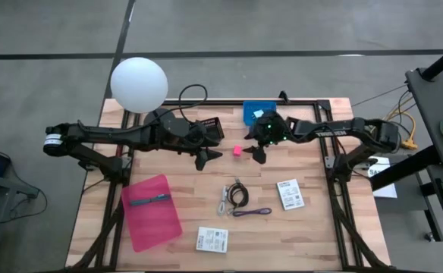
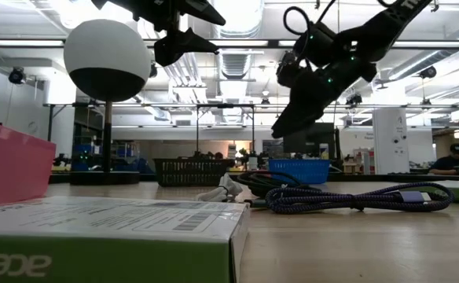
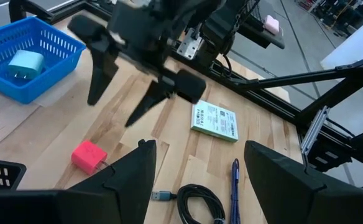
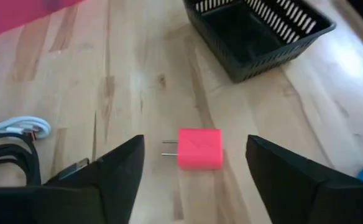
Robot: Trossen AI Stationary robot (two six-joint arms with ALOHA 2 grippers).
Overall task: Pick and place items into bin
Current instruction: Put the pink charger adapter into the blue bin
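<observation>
A pink cube (image 1: 237, 150) with two metal prongs (image 4: 200, 148) lies on the wooden table between my two grippers. My right gripper (image 1: 256, 154) hovers above it, open, with one finger on either side in the right wrist view (image 4: 197, 183). My left gripper (image 1: 205, 158) is open and empty just left of the cube (image 3: 88, 155). A pale teal cube (image 3: 25, 62) lies in the blue bin (image 1: 259, 112). A teal pen (image 1: 149, 200) lies on a pink sheet (image 1: 152, 212). Black cables (image 1: 237, 195), a purple cable (image 1: 252, 212) and two white packets (image 1: 290, 193) (image 1: 212, 239) lie nearer the front.
A black basket (image 1: 210, 127) stands at the far edge beside the blue bin. A white globe lamp (image 1: 139, 83) stands at the far left corner. Black frame rails (image 1: 335, 163) run along the table's sides. In the low view a packet (image 2: 111, 236) fills the foreground.
</observation>
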